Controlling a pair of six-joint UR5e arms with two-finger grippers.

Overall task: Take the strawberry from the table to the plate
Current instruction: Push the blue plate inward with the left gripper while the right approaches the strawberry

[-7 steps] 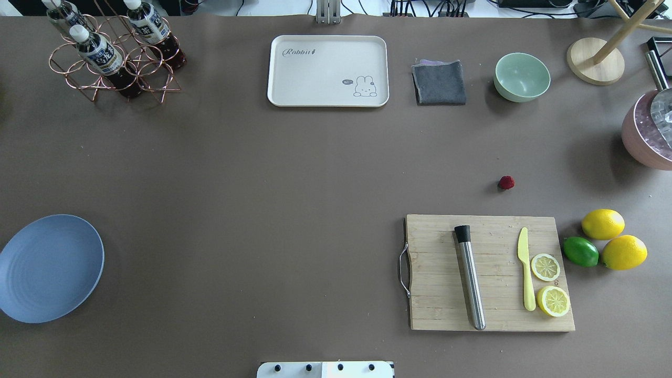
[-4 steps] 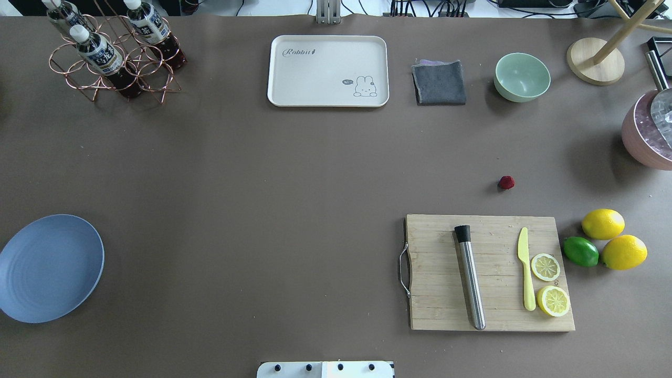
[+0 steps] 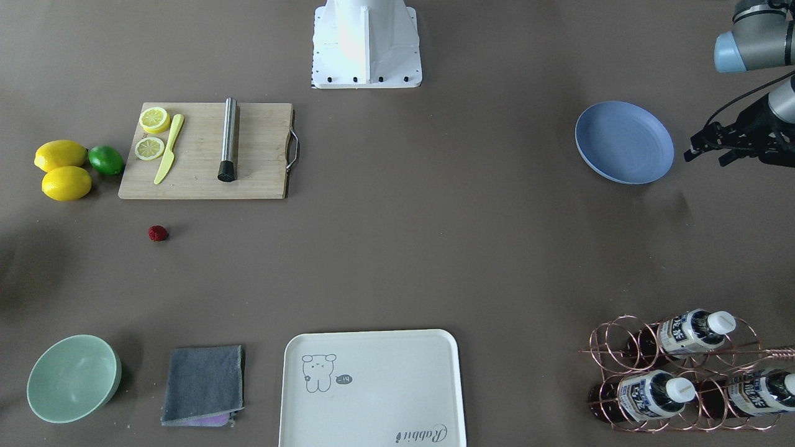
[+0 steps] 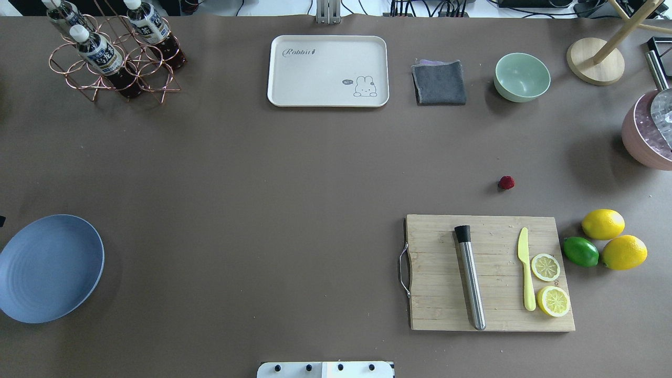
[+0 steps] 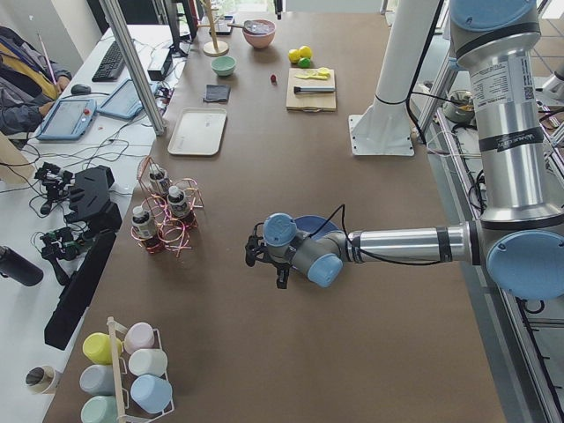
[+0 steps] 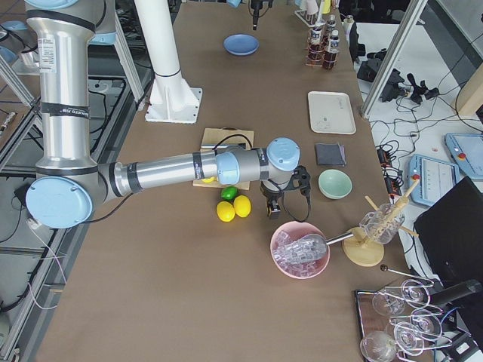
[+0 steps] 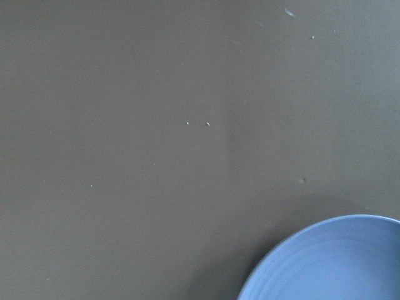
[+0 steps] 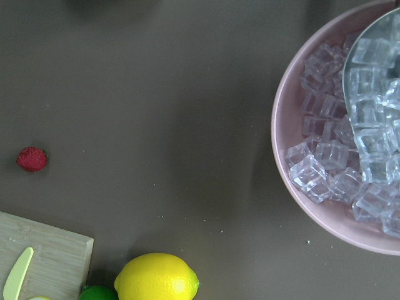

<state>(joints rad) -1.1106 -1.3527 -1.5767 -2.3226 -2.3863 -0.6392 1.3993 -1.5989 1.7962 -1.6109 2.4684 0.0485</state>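
Strawberry [image 4: 506,182]: found loose on the table [image 4: 262,184], well apart from the right pincer [image 6: 273,205] and off to one side in its wrist view; nothing is gripped yet.
Right pincer: seen only from the table's end, held above the table between the lemons [image 6: 241,205] and the pink bowl of ice [image 8: 337,219]; it is parted.
Left pincer [image 3: 705,155]: held just beside the plate [image 3: 624,143], fingers apparently parted, nothing between them.
Plate: bare, and far across the table from the right pincer.
Slip risk: the berry is small and rounded, so it is likely to be squeezed out or rolled away if the closure is off-centre.
Crush risk: if the berry is soft, it may be bruised by a hard clamp.
Collision risk: the ice bowl or the lemons may be clipped if the right pincer is swung low toward the berry.
Carry risk: a long traverse, or a hand-over, is implied, so the berry may be dropped short of the plate.
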